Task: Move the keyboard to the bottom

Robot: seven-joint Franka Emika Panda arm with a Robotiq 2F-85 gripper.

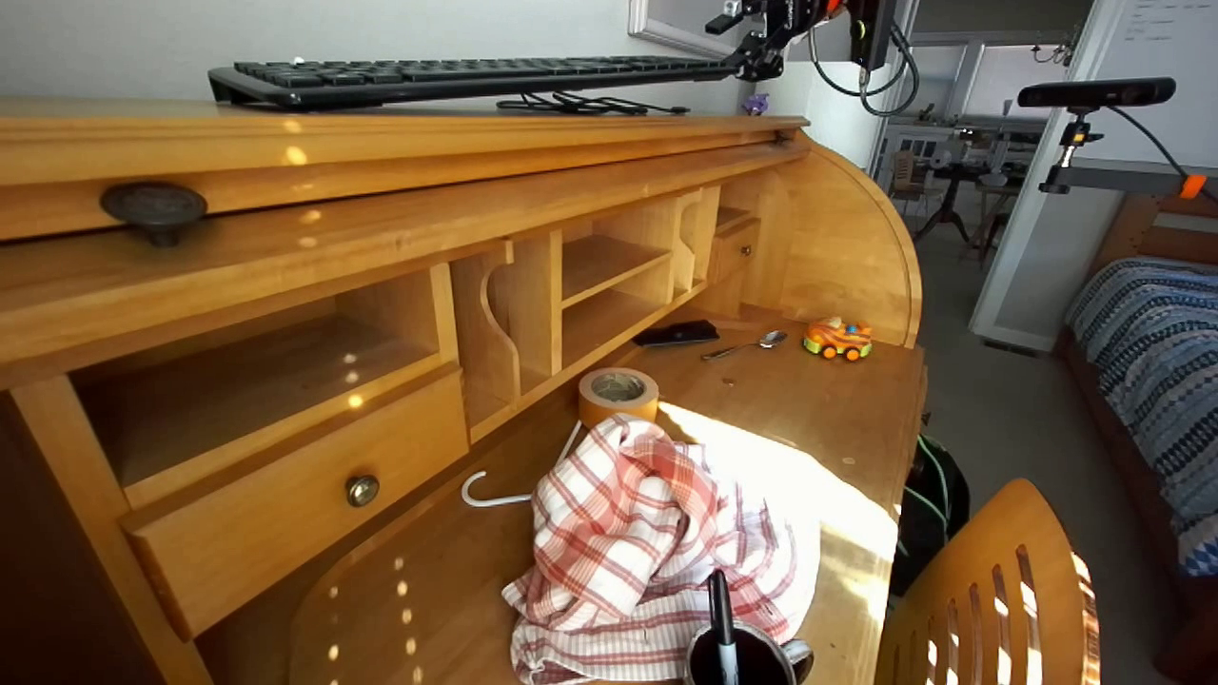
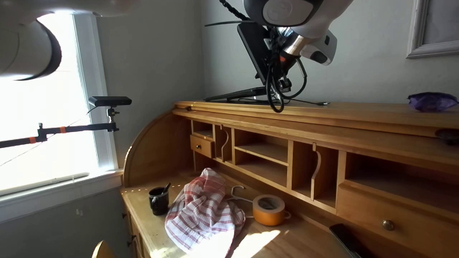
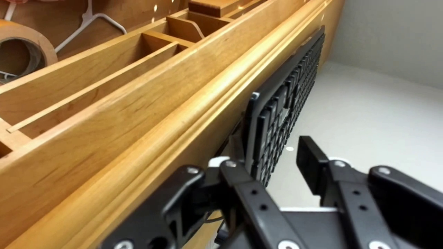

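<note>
While the end effector point(image 3: 271, 152) stands with its fingers point(image 3: 311, 162) spread, the black computer keyboard point(image 3: 280, 100) has its near end between them, closer to the finger at frame left; in an exterior view it crosses the upper left, over the wooden ledge point(image 1: 428, 143), above the table point(image 1: 809, 404).

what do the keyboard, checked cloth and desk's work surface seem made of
Keyboard: probably plastic, black, smooth edge faintly shiny. Checked cloth: woven fabric, perhaps cotton, matte, soft folds. Work surface: wood or veneer by its honey tone; sunlit glare suggests varnish.
</note>
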